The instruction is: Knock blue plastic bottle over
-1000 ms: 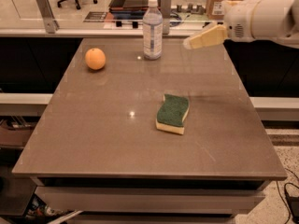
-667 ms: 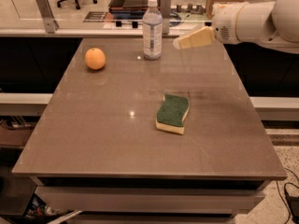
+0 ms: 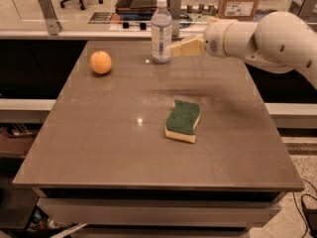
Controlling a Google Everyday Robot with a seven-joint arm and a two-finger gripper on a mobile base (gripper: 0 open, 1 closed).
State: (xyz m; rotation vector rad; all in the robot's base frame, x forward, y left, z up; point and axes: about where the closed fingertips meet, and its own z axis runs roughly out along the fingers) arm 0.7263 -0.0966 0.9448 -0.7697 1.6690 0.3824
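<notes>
While the blue plastic bottle stood upright near the table's far edge, not yet toppled, the gripper hung beside it toward the right edge, touching or nearly so; jaws fully open, gripping nothing. Remaining: the sideways push.

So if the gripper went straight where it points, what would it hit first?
Likely the blue plastic bottle: the gripper, just right of it, points at its lower half; depth is unclear.
</notes>
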